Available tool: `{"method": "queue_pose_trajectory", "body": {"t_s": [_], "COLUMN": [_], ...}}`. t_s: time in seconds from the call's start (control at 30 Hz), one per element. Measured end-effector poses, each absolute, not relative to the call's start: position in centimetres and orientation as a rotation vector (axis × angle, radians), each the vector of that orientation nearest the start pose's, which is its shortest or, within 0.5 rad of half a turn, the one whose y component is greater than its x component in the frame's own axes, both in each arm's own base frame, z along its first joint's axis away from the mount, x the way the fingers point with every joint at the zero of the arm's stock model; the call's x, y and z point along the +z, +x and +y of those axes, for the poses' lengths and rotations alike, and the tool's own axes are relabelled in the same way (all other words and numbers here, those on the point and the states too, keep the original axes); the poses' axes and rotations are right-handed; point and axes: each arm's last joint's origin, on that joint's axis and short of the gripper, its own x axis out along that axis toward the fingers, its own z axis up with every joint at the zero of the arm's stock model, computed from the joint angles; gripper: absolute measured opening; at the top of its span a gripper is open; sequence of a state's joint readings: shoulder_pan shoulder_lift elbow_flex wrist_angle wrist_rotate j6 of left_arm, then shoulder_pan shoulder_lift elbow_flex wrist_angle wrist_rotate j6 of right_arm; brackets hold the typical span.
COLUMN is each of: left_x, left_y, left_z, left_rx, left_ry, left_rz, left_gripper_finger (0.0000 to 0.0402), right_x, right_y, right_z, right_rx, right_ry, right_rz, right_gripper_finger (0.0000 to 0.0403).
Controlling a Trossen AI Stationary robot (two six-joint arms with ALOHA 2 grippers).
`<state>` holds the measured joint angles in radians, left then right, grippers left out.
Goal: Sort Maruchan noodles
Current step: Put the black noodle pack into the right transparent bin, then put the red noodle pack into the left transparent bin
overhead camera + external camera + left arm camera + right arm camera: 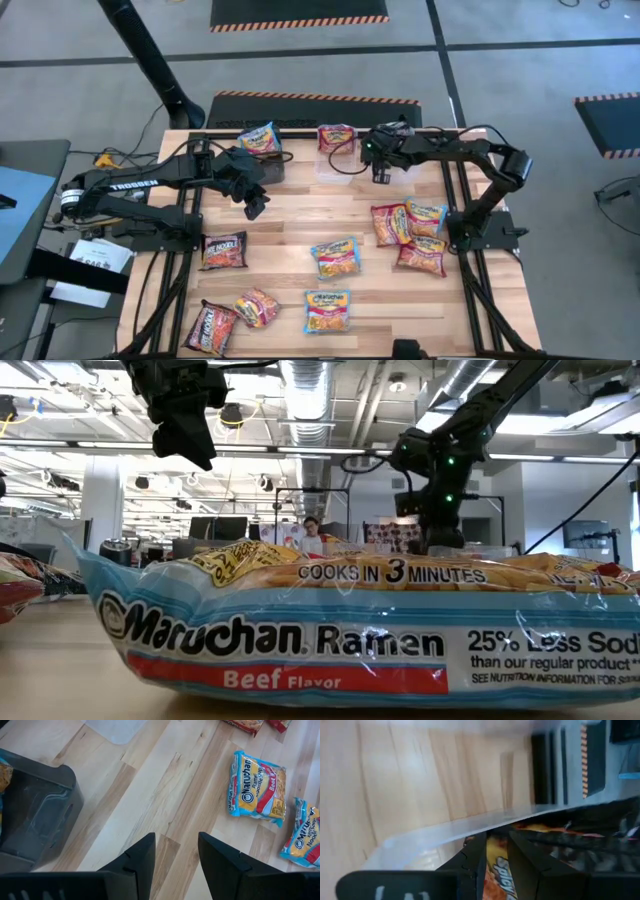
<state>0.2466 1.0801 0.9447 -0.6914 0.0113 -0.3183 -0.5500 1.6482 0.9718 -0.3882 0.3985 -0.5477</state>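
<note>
The wooden slatted table is carrying the Maruchan noodles, small flat square plastic ramen packets in three colour schemes. Taking the clear plastic bin at the far edge of the table as the landmark: a red/orange packet is lying in it, and a light blue/yellow packet is resting in the dark bin just beside it on the left arm's side.

The right gripper is hovering at the near corner of the clear bin on the right arm's side. In the right wrist view its fingers are standing narrowly apart with an orange spicy-type wrapper showing in the gap, directly under the bin's translucent wall; whether they are pinching it cannot be told.

The left gripper is hanging above bare wood, nearer the camera than the clear bin and the dark bin. Its fingers are set moderately apart and are holding nothing.

The remaining packets are lying loose, well nearer than the clear bin: a red/orange cluster, two light blue/yellow packets, and black/red packets on the left arm's side.
</note>
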Motion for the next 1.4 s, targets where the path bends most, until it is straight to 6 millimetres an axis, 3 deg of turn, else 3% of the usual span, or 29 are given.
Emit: {"method": "queue_pose_trajectory", "body": {"t_s": [0.17, 0.47, 1.03, 1.4], "left_x": [29.2, 28.8, 28.5, 28.8], "left_y": [20.6, 20.2, 19.7, 20.2], "left_z": [5.1, 5.0, 5.0, 5.1], "left_rx": [0.352, 0.360, 0.375, 0.356], "left_ry": [-0.405, -0.411, -0.374, -0.321], "left_rz": [0.782, 0.839, 0.897, 0.845], "left_gripper_finger": [0.0136, 0.0136, 0.0138, 0.0184], "right_x": [19.5, 22.4, 25.6, 29.5], "right_y": [27.4, 27.7, 29.2, 29.8], "right_z": [-17.2, -16.6, -10.6, -5.0], "right_rx": [-0.566, -0.615, -0.561, -0.521], "right_ry": [-0.379, -0.297, -0.227, -0.216], "right_rz": [1.265, 1.360, 1.433, 1.436], "right_gripper_finger": [0.0101, 0.0101, 0.0101, 0.0102]}}
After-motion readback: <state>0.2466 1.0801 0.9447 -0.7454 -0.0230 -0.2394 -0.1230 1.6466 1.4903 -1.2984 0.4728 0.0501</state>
